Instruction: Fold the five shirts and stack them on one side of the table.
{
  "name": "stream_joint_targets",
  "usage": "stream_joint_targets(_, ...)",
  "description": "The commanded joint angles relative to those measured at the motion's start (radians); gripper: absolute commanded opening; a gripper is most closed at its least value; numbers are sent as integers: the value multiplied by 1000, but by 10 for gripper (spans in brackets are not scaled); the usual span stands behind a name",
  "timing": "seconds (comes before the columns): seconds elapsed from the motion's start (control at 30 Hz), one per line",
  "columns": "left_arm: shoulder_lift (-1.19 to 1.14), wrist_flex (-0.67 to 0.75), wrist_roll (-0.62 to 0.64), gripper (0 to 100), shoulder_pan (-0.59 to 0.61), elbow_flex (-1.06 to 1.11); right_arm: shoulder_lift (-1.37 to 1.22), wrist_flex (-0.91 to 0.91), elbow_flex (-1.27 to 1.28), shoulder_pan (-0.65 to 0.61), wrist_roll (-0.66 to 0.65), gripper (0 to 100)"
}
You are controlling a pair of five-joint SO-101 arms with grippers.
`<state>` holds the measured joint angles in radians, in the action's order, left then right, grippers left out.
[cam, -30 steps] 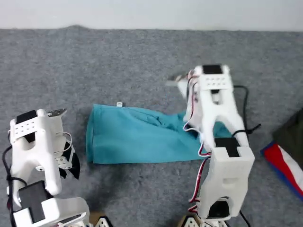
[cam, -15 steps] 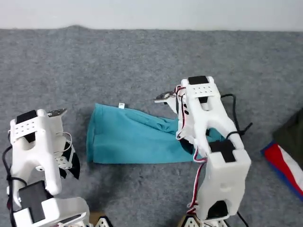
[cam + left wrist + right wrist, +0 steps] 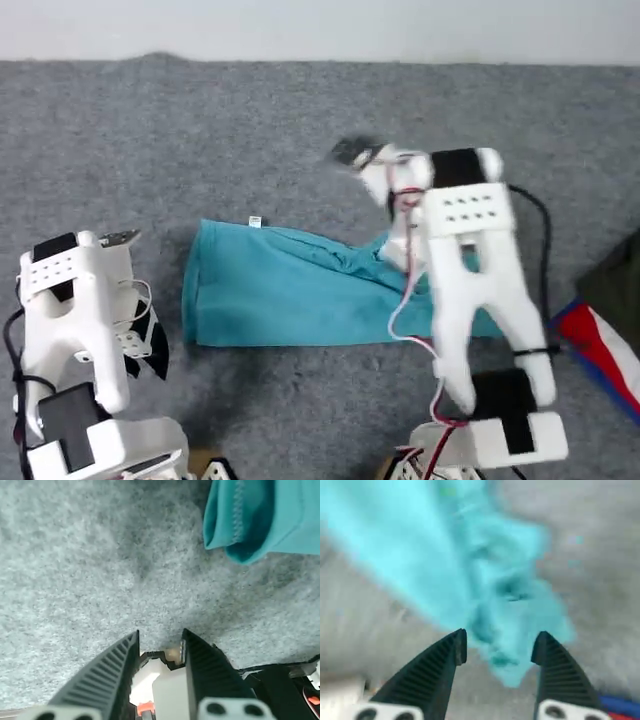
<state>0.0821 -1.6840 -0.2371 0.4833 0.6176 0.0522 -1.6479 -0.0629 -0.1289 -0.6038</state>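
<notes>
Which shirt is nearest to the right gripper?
The teal shirt in the middle: the open right gripper faces its bunched end. The dark and red-striped clothes lie apart at the right edge.

Grey, felt-like worktop (image 3: 250, 130), and a teal shirt (image 3: 280, 295) lies folded across its middle, rumpled at the end nearer the right edge. At that edge sit a dark cloth (image 3: 615, 285) and a red, white and blue cloth (image 3: 600, 350).

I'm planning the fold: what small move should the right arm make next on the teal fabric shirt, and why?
Probably lower the right gripper onto the bunched end of the teal fabric shirt and close: its jaws stand open above that rumpled end, holding nothing.
</notes>
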Motion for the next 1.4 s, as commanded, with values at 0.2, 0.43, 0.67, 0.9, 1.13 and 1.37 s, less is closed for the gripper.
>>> stream_joint_targets(0.2,29,9,9,133,-3,2,-248,444,-51,79,308,36)
stream_joint_targets(0.43,29,9,9,133,-2,2,-570,328,-219,53,307,9)
stream_joint_targets(0.67,29,17,9,133,-3,7,-665,39,-416,1,287,9)
stream_joint_targets(0.9,29,17,9,133,-5,7,-644,-153,-416,-113,178,9)
stream_joint_targets(1.13,29,17,9,133,-6,7,-475,-150,-262,-160,164,9)
stream_joint_targets(1.37,29,71,15,133,-38,-4,-312,-150,35,-220,57,9)
